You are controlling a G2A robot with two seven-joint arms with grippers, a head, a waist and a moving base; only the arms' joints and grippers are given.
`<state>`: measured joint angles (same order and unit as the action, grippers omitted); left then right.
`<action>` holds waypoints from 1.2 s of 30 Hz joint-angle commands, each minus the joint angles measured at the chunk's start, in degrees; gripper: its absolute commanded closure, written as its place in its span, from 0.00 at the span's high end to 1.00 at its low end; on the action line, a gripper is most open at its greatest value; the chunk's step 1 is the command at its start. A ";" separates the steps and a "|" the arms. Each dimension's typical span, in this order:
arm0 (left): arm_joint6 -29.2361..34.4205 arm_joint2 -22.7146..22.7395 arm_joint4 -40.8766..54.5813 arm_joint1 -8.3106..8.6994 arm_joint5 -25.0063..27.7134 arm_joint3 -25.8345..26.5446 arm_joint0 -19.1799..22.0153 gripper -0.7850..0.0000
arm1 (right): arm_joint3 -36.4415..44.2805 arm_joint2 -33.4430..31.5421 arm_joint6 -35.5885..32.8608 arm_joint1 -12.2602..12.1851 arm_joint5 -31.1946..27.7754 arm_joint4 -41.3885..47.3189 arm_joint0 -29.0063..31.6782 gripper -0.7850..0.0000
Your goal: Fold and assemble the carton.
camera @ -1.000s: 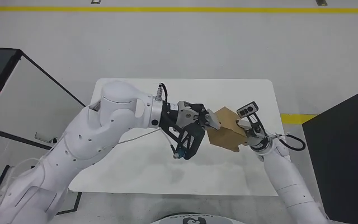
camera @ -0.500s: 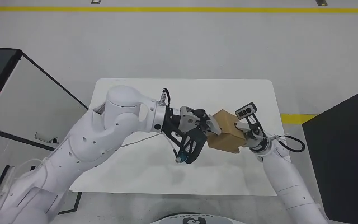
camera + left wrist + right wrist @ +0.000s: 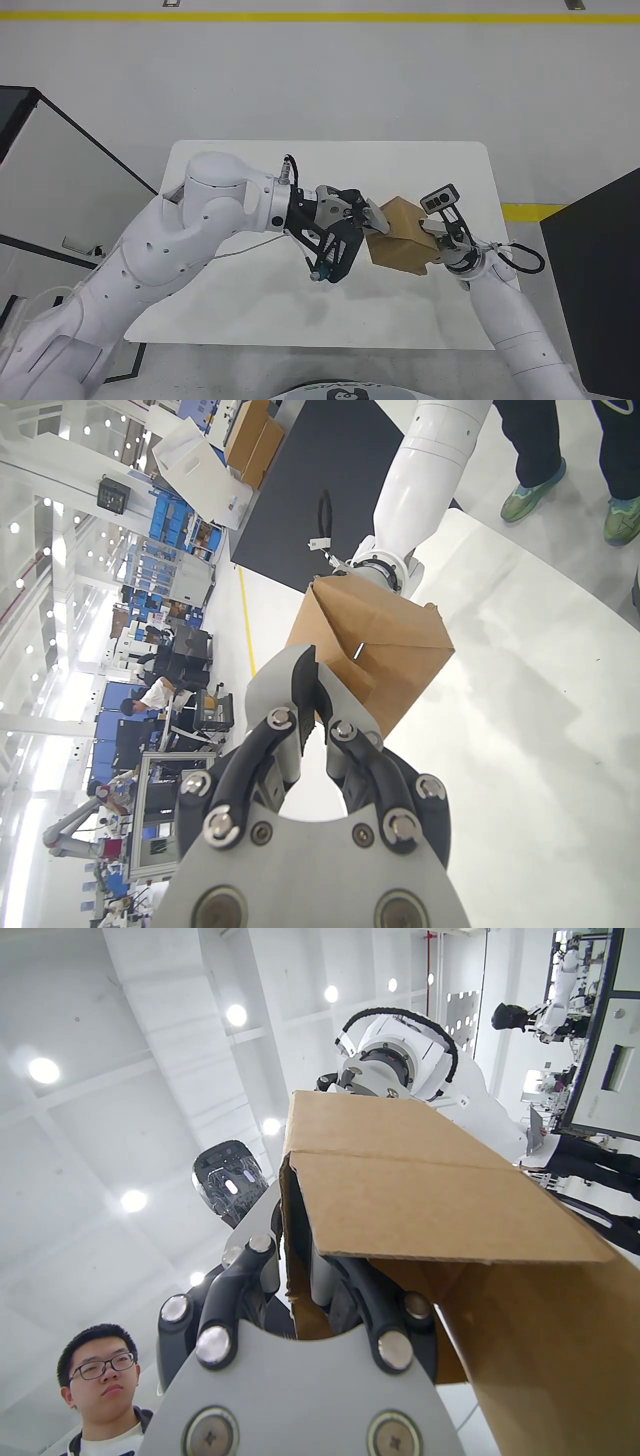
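**Right hand clamped on the carton, left hand shut against it, over the right side of the worktop**

Closest in first. The left hand [image 3: 314,687] has its two fingers pinched almost together. There's no card between the pads; the tips are just up against the carton [image 3: 380,635]. That wrist view looks at the carton's closed end, where the flaps are folded across each other and a small slot sits near the middle. The whole box sits tilted rather than square.

The right hand [image 3: 295,1258] is clamped. One finger is outside a cardboard wall and the other is tucked inside the box, with the wall squeezed between them. A loose flap [image 3: 440,1208] sticks out over that hand, and the box is open on that side.

From the top view, the carton [image 3: 400,235] sits right between the two. The left hand [image 3: 372,218] is on the side facing the middle of the worktop [image 3: 300,165]. The right hand [image 3: 437,245] is on the side facing the worktop's right edge. The box is over the right half of the white worktop, corner-up. Its lowest corner hangs well clear of the surface.

Past the far edge of the worktop there's pale floor [image 3: 450,80], with a yellow line [image 3: 320,16] running across it.
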<state>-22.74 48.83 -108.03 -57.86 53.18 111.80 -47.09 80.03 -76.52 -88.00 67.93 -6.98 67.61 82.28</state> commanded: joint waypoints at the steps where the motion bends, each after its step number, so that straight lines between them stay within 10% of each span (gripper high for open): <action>1: 0.00 0.00 0.00 0.00 0.00 0.00 0.00 0.00 | 0.00 0.00 0.00 0.00 0.00 0.00 0.00 0.00; 36: 2.00 1.67 -2.98 1.31 4.82 4.58 0.58 0.00 | 0.00 0.00 0.00 0.00 0.00 0.00 0.00 0.00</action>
<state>-20.71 50.86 -110.83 -56.53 58.02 116.62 -46.70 80.03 -76.52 -88.00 67.93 -6.98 67.61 82.28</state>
